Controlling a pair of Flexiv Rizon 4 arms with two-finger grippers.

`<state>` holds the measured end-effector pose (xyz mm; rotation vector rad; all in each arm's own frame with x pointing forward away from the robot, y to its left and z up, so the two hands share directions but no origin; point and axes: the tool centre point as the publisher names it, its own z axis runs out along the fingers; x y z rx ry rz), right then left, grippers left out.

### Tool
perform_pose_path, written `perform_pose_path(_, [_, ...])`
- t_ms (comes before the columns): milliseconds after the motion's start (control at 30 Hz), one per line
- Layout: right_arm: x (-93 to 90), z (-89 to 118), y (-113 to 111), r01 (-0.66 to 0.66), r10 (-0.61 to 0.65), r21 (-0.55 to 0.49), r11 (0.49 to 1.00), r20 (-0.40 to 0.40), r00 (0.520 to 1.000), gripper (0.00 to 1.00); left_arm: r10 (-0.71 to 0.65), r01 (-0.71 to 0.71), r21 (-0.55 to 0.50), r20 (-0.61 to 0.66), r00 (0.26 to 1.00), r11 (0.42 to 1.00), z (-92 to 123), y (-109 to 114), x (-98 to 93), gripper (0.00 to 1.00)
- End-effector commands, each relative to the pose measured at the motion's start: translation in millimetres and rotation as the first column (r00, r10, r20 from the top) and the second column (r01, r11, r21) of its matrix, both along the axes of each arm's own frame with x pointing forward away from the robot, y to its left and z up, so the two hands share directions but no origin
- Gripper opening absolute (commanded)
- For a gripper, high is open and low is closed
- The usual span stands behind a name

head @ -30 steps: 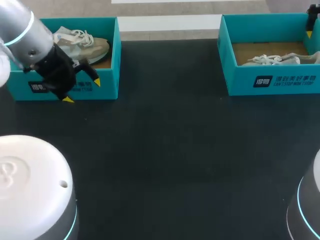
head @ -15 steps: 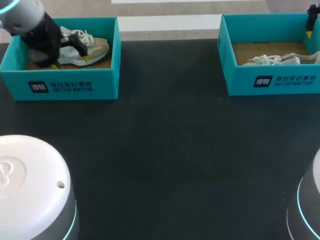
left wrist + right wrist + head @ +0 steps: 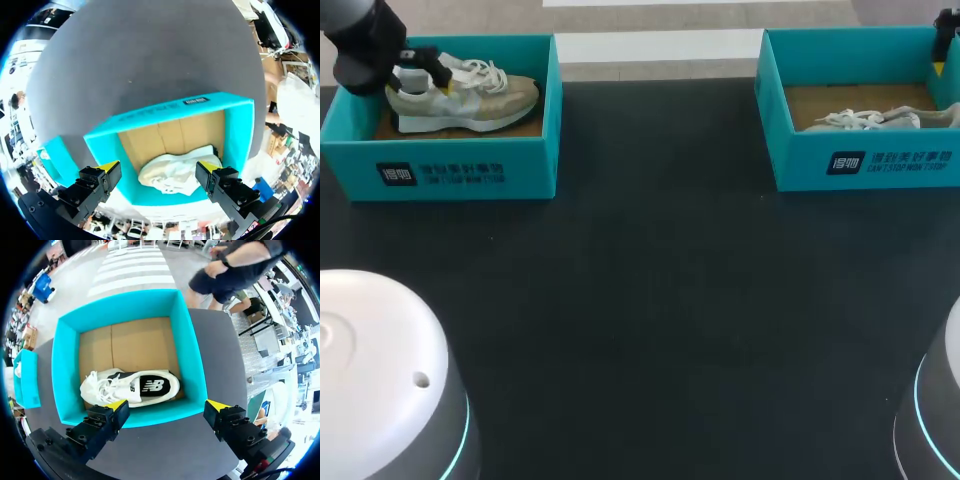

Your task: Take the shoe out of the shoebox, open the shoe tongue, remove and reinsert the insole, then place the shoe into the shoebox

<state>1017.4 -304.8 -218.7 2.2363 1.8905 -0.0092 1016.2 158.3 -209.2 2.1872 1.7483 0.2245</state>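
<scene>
Nearly finished: the beige-and-white laced sneaker (image 3: 470, 98) sits inside its teal cardboard shoebox (image 3: 450, 172), with the left gripper (image 3: 158, 169) spread open over it, grasping nothing.

- The left gripper (image 3: 158, 167) is held over a teal shoebox (image 3: 170, 111), its yellow-tipped fingers (image 3: 107, 168) spread far apart.
- A pale shoe (image 3: 175, 172) is seen lying on the box's cardboard floor.
- The dark table (image 3: 150, 50) is seen beyond the box.

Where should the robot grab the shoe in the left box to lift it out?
Probably at the heel collar, coming straight down from above: the shoe stands upright on its sole, opening up, and the shoebox walls block the sides.
</scene>
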Motion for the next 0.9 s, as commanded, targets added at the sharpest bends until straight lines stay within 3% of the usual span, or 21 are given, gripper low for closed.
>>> perform_pose_path(33, [-1.4, 0.0, 0.0, 0.0, 0.0, 0.0, 1.0, 0.003, 1.0, 1.0, 0.019, -0.019, 0.014, -0.022, 1.0, 1.0, -1.2, 6.9, 27.8, 1.0])
perform_pose_path(367, [-1.4, 0.0, 0.0, 0.0, 0.0, 0.0, 1.0, 0.003, 1.0, 1.0, 0.132, -0.132, -0.018, -0.012, 0.991, 0.991, -12.9, 60.2, 74.1, 1.0])
perform_pose_path(433, [-1.4, 0.0, 0.0, 0.0, 0.0, 0.0, 1.0, 0.003, 1.0, 1.0, 0.147, -0.147, 0.014, -0.01, 0.989, 0.989, -17.4, 69.7, 83.5, 1.0])
perform_pose_path(900, [-1.4, 0.0, 0.0, 0.0, 0.0, 0.0, 1.0, 0.003, 1.0, 1.0, 0.147, -0.147, 0.014, -0.01, 0.989, 0.989, -17.4, 69.7, 83.5, 1.0])
